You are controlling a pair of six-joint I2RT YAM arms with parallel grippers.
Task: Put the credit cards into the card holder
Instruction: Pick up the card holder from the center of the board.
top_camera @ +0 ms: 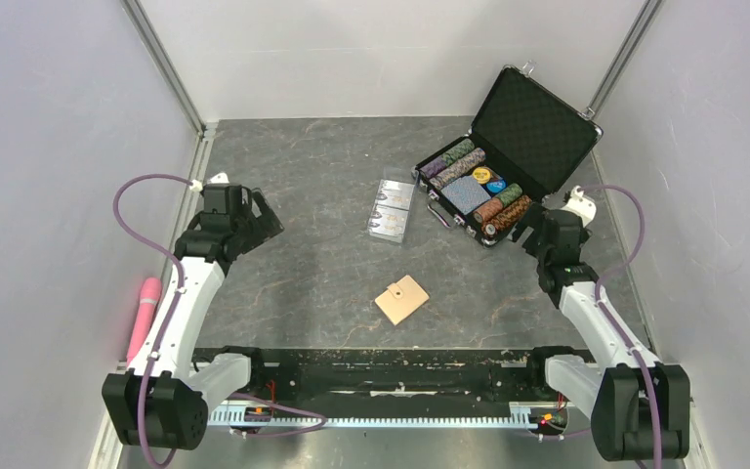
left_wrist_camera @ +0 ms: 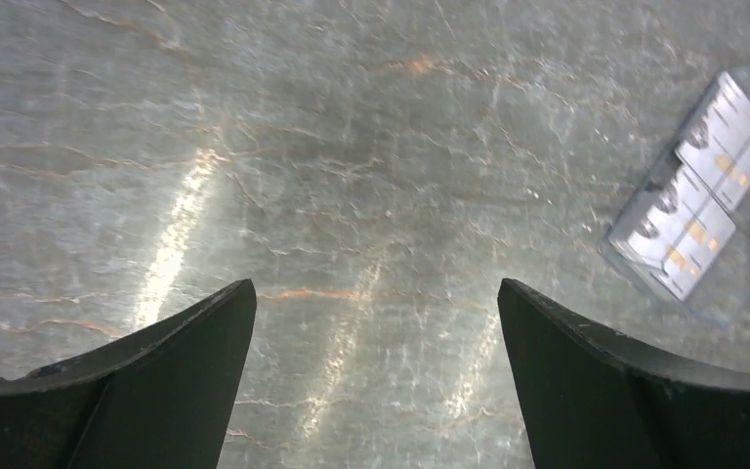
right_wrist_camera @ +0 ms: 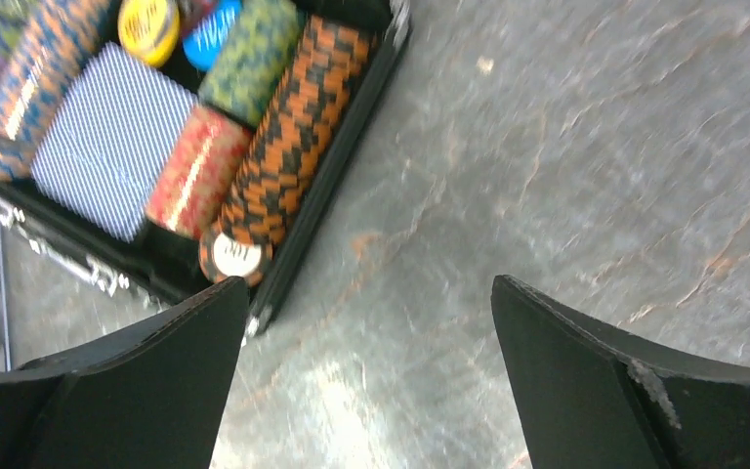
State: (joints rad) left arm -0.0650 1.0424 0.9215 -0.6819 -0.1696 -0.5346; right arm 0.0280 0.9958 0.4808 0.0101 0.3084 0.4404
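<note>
Both wide open, empty: left tool (left_wrist_camera: 376, 293), right tool (right_wrist_camera: 369, 288). Left wrist sees credit cards (left_wrist_camera: 674, 230) on bench (left_wrist_camera: 352, 147) — only overhead shows card holder (top_camera: 401, 299), closed, nearer the bases. Right wrist: chip case (right_wrist_camera: 332, 195).

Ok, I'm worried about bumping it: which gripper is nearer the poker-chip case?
Right. The right gripper sits beside the near corner of the poker-chip case; the left gripper is far off to its left.

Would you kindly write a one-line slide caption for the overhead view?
Left gripper and right gripper, jaws open, flank credit cards beside the open poker-chip case; the closed card holder lies nearer.
</note>
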